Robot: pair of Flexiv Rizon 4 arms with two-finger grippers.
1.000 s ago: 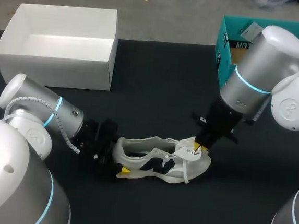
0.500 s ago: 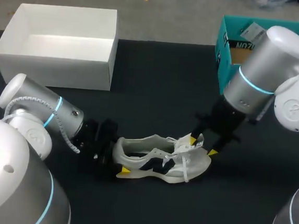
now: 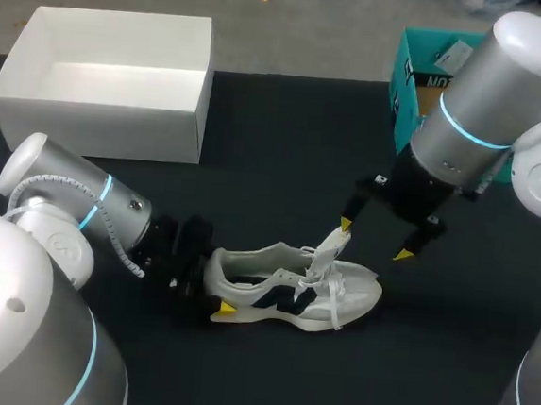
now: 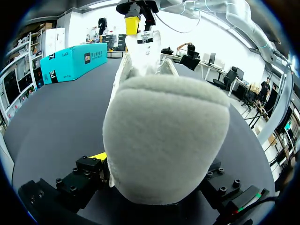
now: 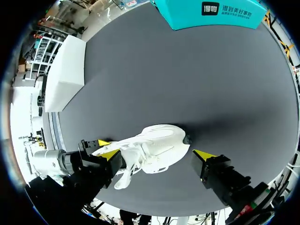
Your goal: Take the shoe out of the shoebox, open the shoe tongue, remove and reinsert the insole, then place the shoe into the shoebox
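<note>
Table [image 3: 285, 147]: dark top.

Shoe [image 3: 286, 294]: white with dark side panels, out on the table near the front edge. It is well apart from the shoebox [image 3: 110, 84], heel toward my left arm, toe toward the right.

Tongue [image 3: 328, 247]: pulled up and standing off the laces, its tip pointing at the right gripper.

Left gripper [image 3: 212, 283]: low at the table and clamped on the shoe's heel. One yellow fingertip [image 3: 226, 308] shows against the near side of the heel. In the left wrist view the padded heel collar fills the space between the fingers.

Right gripper [image 3: 373, 238]: hangs above the shoe's front end with its fingers spread wide and nothing between them. One yellow tip sits just beside the top of the tongue; I cannot tell if it touches. The other tip is out over the toe, clear of the shoe.

Shoebox: white, open top, at the far left of the table.

Teal box [image 3: 409, 87]: at the far right edge, partly hidden by the right arm.
</note>
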